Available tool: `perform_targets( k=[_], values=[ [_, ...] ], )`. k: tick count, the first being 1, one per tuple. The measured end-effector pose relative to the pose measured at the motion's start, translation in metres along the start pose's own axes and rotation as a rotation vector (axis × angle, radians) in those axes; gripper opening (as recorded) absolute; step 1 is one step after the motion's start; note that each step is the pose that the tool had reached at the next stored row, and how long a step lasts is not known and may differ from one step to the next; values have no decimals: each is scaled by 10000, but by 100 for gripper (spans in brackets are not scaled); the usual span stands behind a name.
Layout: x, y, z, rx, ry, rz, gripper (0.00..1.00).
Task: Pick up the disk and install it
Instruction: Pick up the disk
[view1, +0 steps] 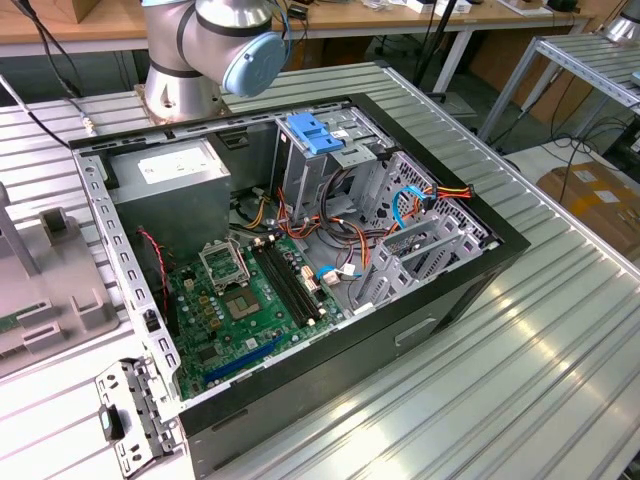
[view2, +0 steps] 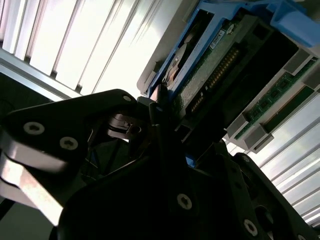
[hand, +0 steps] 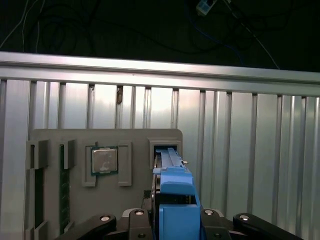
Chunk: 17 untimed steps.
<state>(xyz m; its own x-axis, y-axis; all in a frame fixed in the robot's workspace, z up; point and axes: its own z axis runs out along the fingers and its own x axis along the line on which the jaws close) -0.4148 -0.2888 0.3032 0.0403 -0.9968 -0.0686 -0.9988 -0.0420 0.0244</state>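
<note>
In both wrist views my gripper (hand: 172, 216) is shut on the disk (hand: 171, 192), which stands on edge between the black fingers (hand: 136, 218). The first wrist view looks along the disk's blue side rail down to a slot of the grey holder tray (hand: 135, 137); whether the disk's far end still sits in that slot I cannot tell. The second wrist view has the disk's (view2: 225, 65) green circuit-board side and blue rail, with my gripper (view2: 167, 120) clamped at its near end. The open computer case (view1: 430, 330) lies on the table in the exterior view.
The holder tray also carries a processor chip (hand: 104, 161) and a memory stick (hand: 64, 187). Inside the case are a metal cage with a blue cap (view1: 315, 135), a grey power supply (view1: 170, 180) and the green motherboard (view1: 235, 305). The arm's base (view1: 195, 60) stands behind the case. A ribbed metal tabletop (view1: 540, 350) surrounds everything.
</note>
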Motion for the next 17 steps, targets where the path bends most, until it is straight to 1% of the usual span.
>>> perform_targets(
  k=[11, 17],
  values=[
    [-8, 0, -21, -1, 0, 0, 36],
    [-10, 1, -45, -3, 1, 0, 36]
  ],
)
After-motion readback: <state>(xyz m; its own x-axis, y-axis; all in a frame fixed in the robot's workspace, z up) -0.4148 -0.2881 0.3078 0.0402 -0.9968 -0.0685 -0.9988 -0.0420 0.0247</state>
